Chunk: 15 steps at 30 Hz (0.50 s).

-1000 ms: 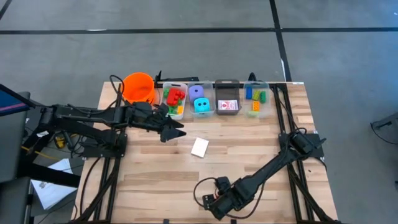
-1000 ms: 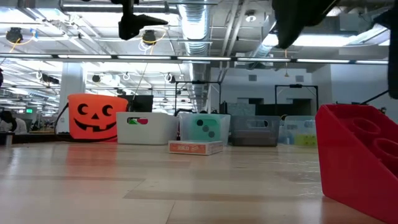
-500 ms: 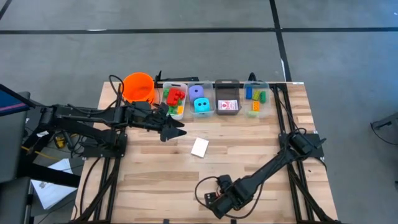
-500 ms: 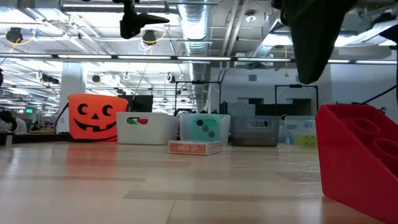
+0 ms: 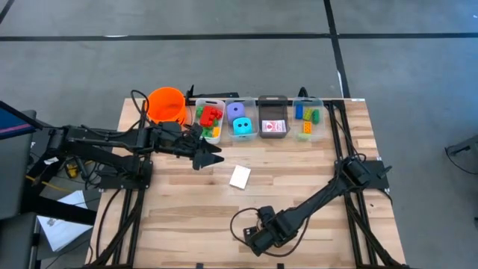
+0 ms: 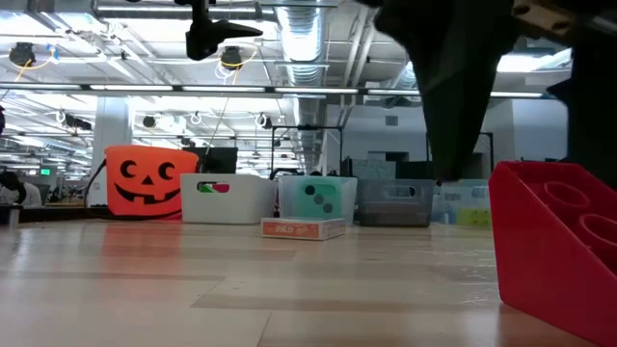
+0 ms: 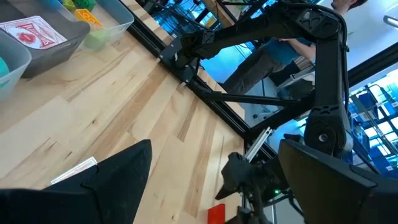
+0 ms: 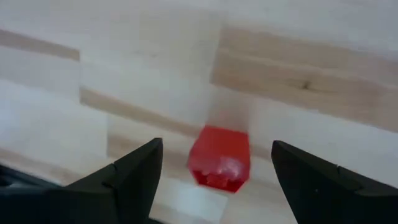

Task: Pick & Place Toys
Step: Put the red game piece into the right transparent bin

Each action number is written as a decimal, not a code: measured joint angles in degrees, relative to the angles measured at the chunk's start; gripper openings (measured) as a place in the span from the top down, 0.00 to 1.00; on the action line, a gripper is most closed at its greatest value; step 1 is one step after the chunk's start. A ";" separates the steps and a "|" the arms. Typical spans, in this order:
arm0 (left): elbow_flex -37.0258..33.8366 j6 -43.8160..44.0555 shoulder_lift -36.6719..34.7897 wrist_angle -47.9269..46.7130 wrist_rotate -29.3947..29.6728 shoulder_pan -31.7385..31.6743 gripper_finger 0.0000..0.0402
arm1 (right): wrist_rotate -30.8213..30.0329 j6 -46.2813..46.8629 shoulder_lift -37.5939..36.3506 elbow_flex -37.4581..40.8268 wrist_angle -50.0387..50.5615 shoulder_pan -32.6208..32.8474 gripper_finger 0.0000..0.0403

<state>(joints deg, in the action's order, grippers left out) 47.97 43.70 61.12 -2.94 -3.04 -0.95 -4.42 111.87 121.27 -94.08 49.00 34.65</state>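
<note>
One red brick (image 8: 219, 158) lies on the table between the right claw's (image 8: 214, 165) spread fingers.

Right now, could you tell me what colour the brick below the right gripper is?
Red; the plastic brick shows best in the right wrist view.

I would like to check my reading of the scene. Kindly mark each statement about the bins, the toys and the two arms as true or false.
1. The right gripper has its fingers open on either side of a red brick. True.
2. The orange bucket stands at the right end of the row of bins. False: it stands at the left end.
3. A flat card box lies alone on the table, apart from the bins. True.
4. The left gripper is holding the teal die. False: its fingers are open and empty, and the die sits in a bin.
5. The red-and-white card lies inside the grey bin. True.
</note>
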 joint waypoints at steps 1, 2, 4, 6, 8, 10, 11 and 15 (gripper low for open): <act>0.00 -0.15 0.00 -0.02 0.01 0.00 0.15 | 0.45 -0.50 0.10 0.10 0.24 -0.04 0.27; 0.00 -0.17 0.00 -0.02 0.01 0.00 0.15 | 1.17 -1.11 0.56 0.05 -0.16 -0.07 0.27; 0.00 -0.19 0.00 -0.02 0.00 0.00 0.15 | 3.72 -1.39 1.89 -0.15 -2.20 -0.50 0.27; 0.00 -0.23 0.00 -0.07 0.00 -0.01 0.15 | 5.10 -1.48 2.98 0.19 -1.38 -0.50 0.27; -0.01 -0.30 0.00 -0.60 0.01 0.00 0.15 | 6.42 -1.09 3.76 -0.06 -4.74 -0.50 0.27; -0.02 -0.34 0.00 -0.73 0.00 -0.01 0.15 | 7.13 -1.08 3.71 0.00 -4.13 -0.48 0.27; -0.02 -0.35 0.00 -1.01 -0.01 -0.02 0.15 | 7.19 -1.04 3.71 -0.01 -4.91 -0.44 0.27; -0.07 -1.06 0.00 -1.22 -0.01 -0.02 0.15 | 7.36 -1.21 3.71 0.01 -4.00 -0.55 0.28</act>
<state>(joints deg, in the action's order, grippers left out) 47.90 42.64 61.12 -4.16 -3.05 -0.97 2.94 110.66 124.99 -94.07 44.99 34.11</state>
